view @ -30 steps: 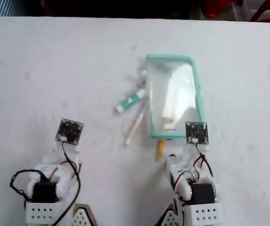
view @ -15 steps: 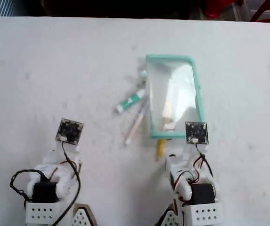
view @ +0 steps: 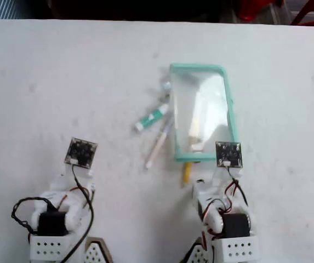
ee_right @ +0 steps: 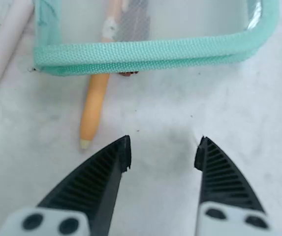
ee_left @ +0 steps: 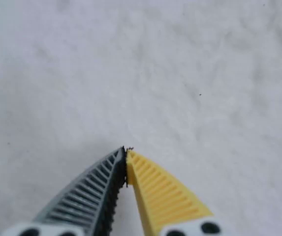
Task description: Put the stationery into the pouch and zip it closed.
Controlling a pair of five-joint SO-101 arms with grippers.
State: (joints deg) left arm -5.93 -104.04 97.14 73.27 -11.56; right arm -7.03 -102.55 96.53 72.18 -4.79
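A clear pouch with a mint-green edge (view: 231, 104) lies flat at mid-table, with a pale pen inside it. An orange pen (view: 186, 172) (ee_right: 95, 105) pokes out from under the pouch's near edge (ee_right: 150, 53). Left of the pouch lie a green-and-white tube (view: 152, 117) and a white pen (view: 158, 143) (ee_right: 4, 45). My right gripper (ee_right: 163, 147) hangs open just short of the pouch's near edge, beside the orange pen's tip, holding nothing. My left gripper (ee_left: 126, 153) is shut over bare table, well to the left of the stationery.
The white table (view: 58, 71) stretches wide on all sides of the pouch. A small pale item (view: 166, 85) lies by the pouch's far left corner. Both arm bases (view: 52, 230) sit at the near edge.
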